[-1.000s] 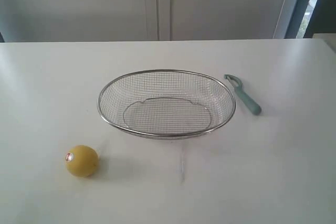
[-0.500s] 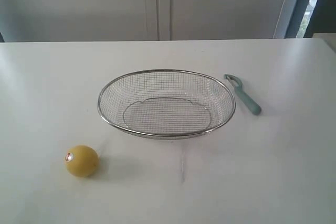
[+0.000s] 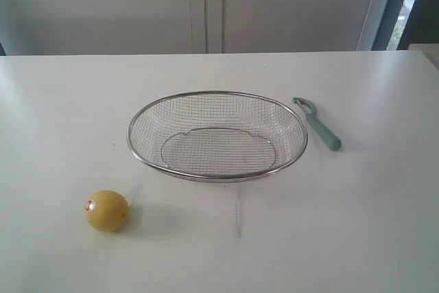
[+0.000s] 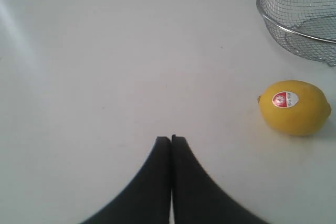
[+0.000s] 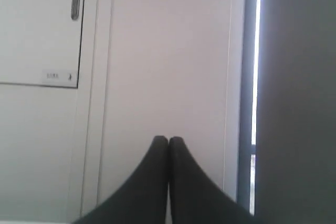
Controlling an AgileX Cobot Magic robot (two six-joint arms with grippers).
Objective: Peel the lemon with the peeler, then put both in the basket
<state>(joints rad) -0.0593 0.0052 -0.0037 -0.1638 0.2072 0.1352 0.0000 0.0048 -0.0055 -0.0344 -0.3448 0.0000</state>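
Note:
The yellow lemon (image 3: 106, 210) with a red-and-white sticker lies on the white table near the front left; the left wrist view shows it too, lemon (image 4: 294, 107). The silver wire-mesh basket (image 3: 140, 159) stands in the middle and holds nothing. The peeler (image 3: 318, 123), with a blue-grey handle and metal head, lies on the table just right of the basket. My left gripper (image 4: 171, 138) is shut with nothing in it, over bare table apart from the lemon. My right gripper (image 5: 168, 139) is shut and empty, facing a wall. Neither gripper shows in the exterior view.
A corner of the basket (image 4: 262, 11) shows in the left wrist view beyond the lemon. White cabinet doors (image 3: 206, 5) stand behind the table's far edge. The right wrist view shows a panelled wall (image 5: 157, 51) and a dark frame (image 5: 294, 93).

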